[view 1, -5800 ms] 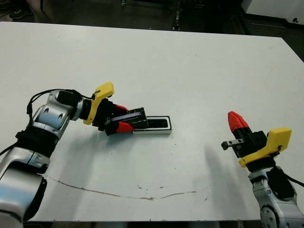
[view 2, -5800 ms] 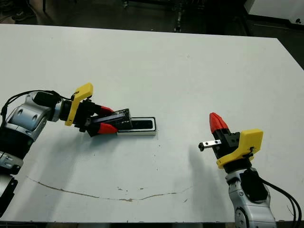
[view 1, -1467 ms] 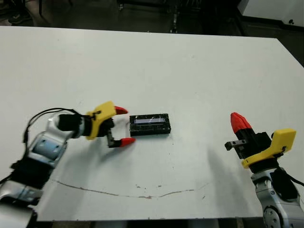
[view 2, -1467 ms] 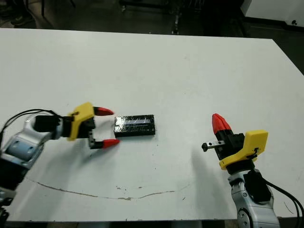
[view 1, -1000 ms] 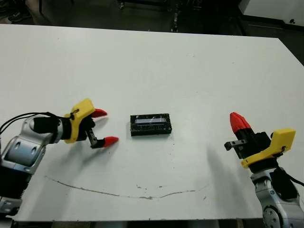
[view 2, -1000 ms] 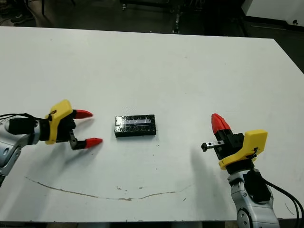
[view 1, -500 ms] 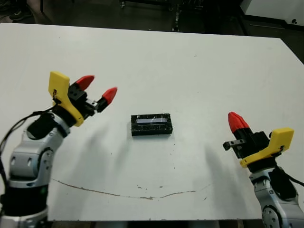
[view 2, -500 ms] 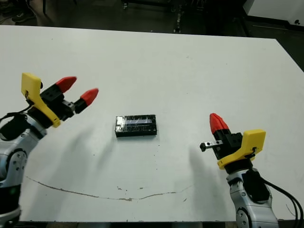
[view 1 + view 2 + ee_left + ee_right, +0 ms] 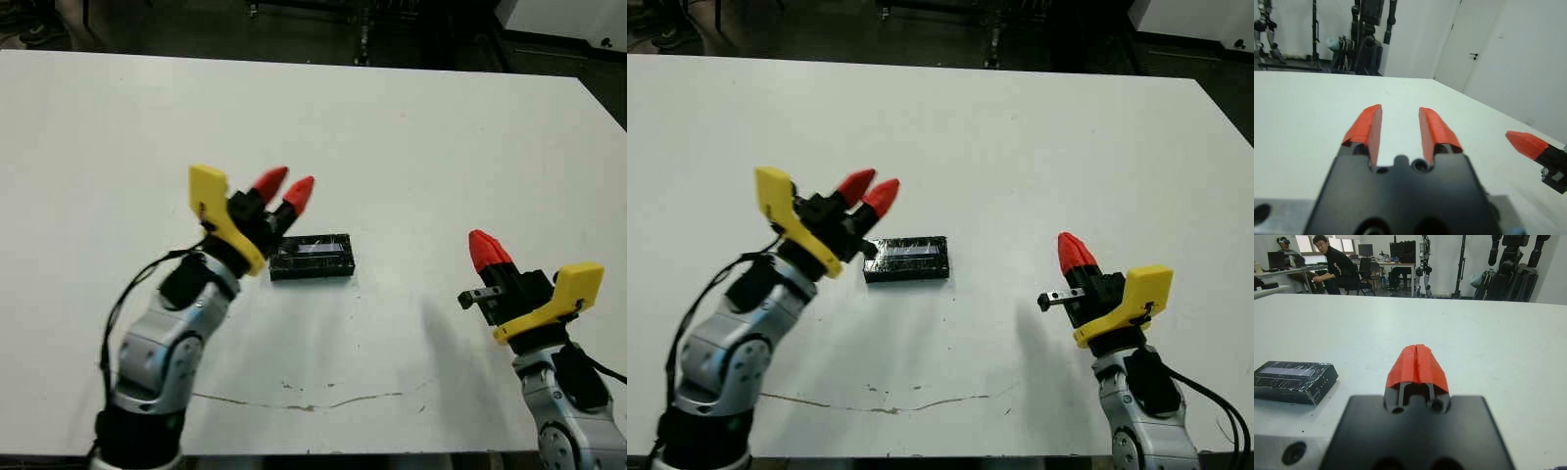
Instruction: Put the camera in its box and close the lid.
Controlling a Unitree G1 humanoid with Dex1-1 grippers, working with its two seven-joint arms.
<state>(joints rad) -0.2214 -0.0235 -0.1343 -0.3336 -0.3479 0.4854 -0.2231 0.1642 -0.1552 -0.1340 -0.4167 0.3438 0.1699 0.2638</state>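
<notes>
The lid point(image 9: 312, 255), a glossy black slab with speckled sides, lies flat at the table's middle and also shows in the right wrist view point(image 9: 1293, 377). It covers the box, and neither the box nor the camera shows. My left gripper point(image 9: 287, 184) is raised off the table just left of the lid, open, with nothing between its fingers point(image 9: 1367, 129). My right gripper point(image 9: 482, 245) hangs well to the right of the lid, shut on nothing, its fingertips point(image 9: 1416, 360) pressed together.
A thin brown scratch point(image 9: 294, 403) runs along the table near its front edge. In the right wrist view, people point(image 9: 1334, 267) sit at desks and robot stands point(image 9: 1511, 264) rise beyond the far edge. A door point(image 9: 1469, 49) stands behind the table.
My left gripper, once holding the lid at the box, let go, drew back left, then rose and swung back to hover beside the lid. The right arm has stayed put.
</notes>
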